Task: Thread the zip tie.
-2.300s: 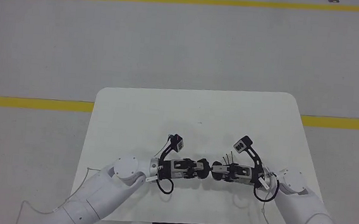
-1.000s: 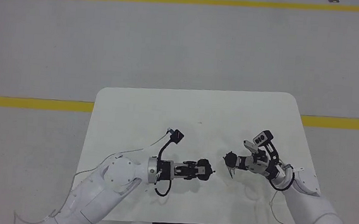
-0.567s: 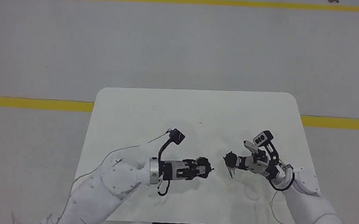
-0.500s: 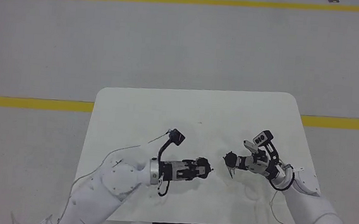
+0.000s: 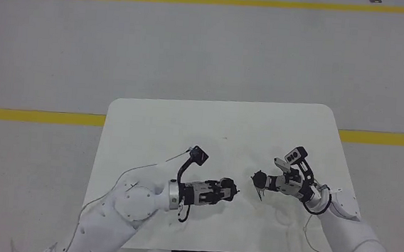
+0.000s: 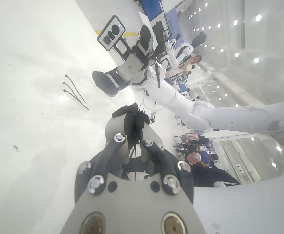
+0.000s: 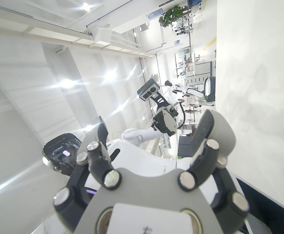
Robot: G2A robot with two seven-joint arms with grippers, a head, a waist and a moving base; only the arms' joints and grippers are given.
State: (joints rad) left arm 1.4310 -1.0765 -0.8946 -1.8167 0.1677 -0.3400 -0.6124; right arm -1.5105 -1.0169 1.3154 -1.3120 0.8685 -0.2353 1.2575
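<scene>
Here the left gripper pinches a zip tie; the right gripper gapes wide near spare ties.

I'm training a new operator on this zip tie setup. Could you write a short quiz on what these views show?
1. True or false: the fingers of the right gripper are shut.
2. How many loose zip ties lie on the table? A) one B) three C) six
3. Fill in: the ____ gripper has its fingers shut on a zip tie.

Key:
1. False. Its fingers stand apart with nothing between them.
2. B.
3. Left: the left gripper.
</scene>
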